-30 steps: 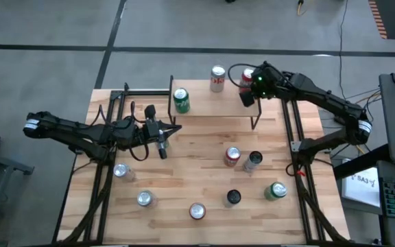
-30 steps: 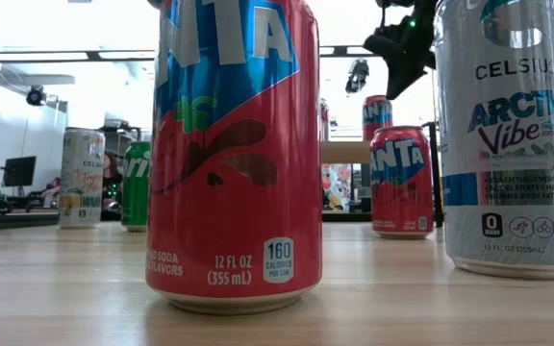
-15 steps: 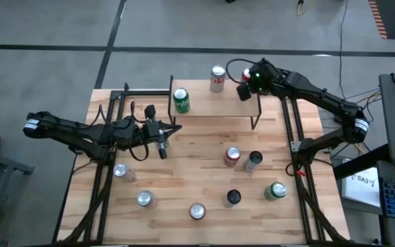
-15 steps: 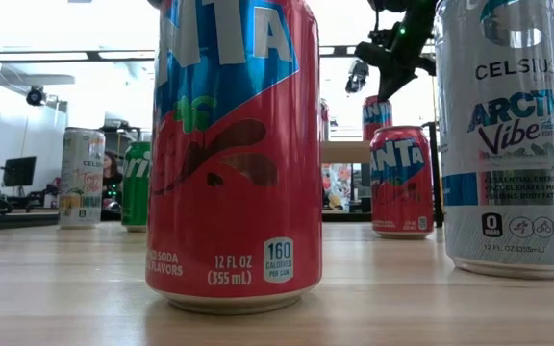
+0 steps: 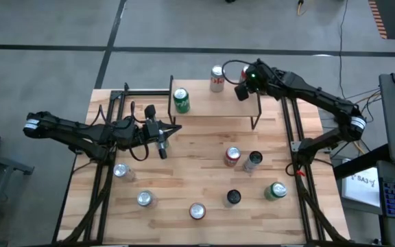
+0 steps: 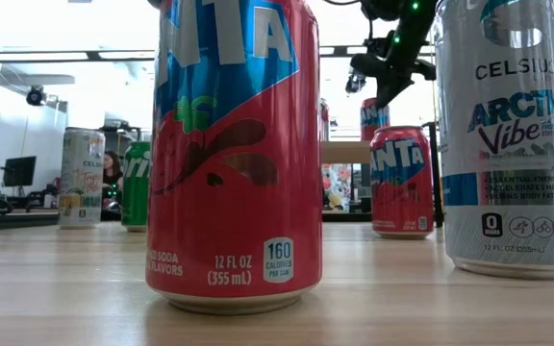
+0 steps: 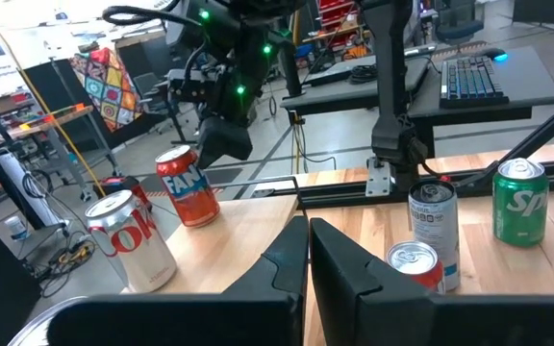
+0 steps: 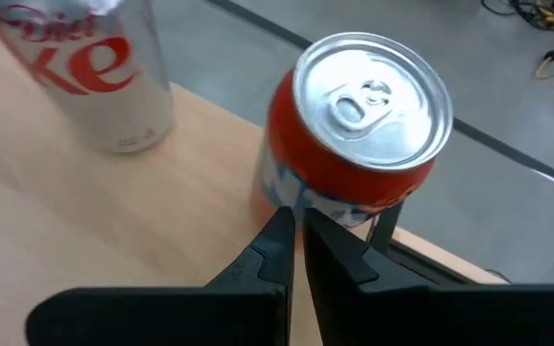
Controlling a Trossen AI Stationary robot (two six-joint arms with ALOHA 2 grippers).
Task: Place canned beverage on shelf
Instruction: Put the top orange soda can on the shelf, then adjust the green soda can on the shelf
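At the shelf's (image 5: 214,103) far right corner, the red Fanta can (image 8: 354,144) is left standing; the right gripper (image 5: 241,91), shut and empty, is pulled back just beside it. Placement looks done. The left gripper (image 5: 162,148) is kept shut mid-table.

On your low wood-topped shelf (image 5: 211,103), the green soda can (image 5: 181,100) stands at nine o'clock, the silver cola can (image 5: 217,78) at twelve, the red-orange soda can (image 8: 359,135) at two.

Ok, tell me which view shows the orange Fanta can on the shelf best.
The right wrist view: the Fanta can is large in it, lid and upper side clear. The left wrist view shows it small, the low view mostly hidden, and the high view hides it under the right gripper.
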